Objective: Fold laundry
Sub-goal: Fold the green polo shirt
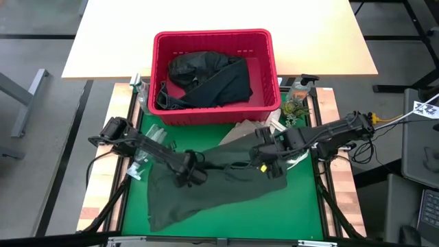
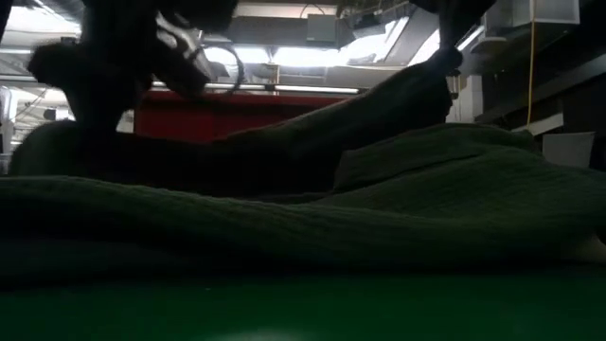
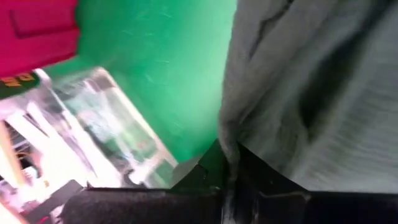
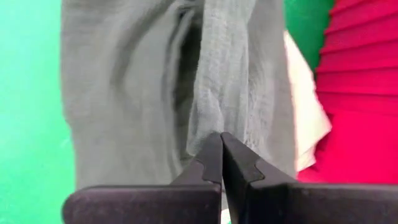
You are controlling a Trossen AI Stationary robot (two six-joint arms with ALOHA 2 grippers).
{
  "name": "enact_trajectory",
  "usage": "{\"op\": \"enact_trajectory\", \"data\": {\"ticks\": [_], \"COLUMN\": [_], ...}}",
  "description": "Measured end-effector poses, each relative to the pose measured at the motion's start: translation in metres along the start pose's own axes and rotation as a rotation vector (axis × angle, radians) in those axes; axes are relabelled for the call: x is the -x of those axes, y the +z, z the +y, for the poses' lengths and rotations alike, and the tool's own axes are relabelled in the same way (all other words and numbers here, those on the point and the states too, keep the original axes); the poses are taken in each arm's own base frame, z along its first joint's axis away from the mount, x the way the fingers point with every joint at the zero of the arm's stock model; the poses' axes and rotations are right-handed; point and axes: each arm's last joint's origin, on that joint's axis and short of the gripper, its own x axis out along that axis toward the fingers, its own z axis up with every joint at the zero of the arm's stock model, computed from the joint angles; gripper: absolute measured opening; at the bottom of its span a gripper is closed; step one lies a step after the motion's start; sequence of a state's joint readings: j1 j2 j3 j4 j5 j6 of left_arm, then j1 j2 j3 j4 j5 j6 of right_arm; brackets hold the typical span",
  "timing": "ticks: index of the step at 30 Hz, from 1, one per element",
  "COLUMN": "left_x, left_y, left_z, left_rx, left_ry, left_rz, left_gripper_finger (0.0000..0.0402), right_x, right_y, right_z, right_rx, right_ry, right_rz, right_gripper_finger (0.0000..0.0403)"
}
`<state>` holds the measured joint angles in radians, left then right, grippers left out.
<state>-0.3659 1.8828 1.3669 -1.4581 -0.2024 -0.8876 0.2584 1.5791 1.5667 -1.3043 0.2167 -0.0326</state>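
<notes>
Green mat (image 1: pixel 302 206) covers the table, and the olive-green shirt (image 1: pixel 219 189) lies spread on it. Left gripper (image 1: pixel 194 177) and right gripper (image 1: pixel 266 167) each pinch a fold of it. Behind sits a red basket (image 1: pixel 264 65) holding black clothes (image 1: pixel 209 79), maybe two.

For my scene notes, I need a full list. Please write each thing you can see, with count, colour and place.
olive-green ribbed cloth garment: one, spread on the green mat, pinched by both claws
black garments: a heap, inside the basket
red slatted plastic basket: one, behind the mat
white cloth piece: one, between basket and olive-green garment
clear plastic bottle: one, lying near the mat's left edge
green mat: one, covers the table
left claw: dark, shut on the garment
right claw: dark, shut on the garment
</notes>
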Motion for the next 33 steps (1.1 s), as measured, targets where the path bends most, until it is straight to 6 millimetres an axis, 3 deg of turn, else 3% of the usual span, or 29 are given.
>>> {"op": "enact_trajectory", "data": {"ticks": [11, 19, 26, 33], "left_x": [0.029, 0.042, 0.043, 0.044], "left_y": [-0.037, -0.052, -0.059, -0.06], "left_z": [-0.041, -0.08, -0.089, -0.093], "left_rx": [0.087, 0.135, 0.167, 0.163], "left_ry": [-0.234, -0.505, -0.53, -0.553], "left_rz": [0.036, -0.071, -0.093, -0.107], "left_gripper_finger": [0.0003, 0.0003, 0.0004, 0.0004], "right_x": [0.011, -0.005, -0.022, -0.025], "right_y": [-0.008, -0.022, -0.034, -0.035], "right_z": [0.05, 0.082, 0.102, 0.107], "right_rx": [0.017, -0.023, -0.031, -0.085], "right_ry": [0.038, 0.038, 0.047, 0.108], "right_rz": [0.029, 0.089, 0.118, 0.135], "right_gripper_finger": [0.0, 0.0, 0.0, 0.0]}}
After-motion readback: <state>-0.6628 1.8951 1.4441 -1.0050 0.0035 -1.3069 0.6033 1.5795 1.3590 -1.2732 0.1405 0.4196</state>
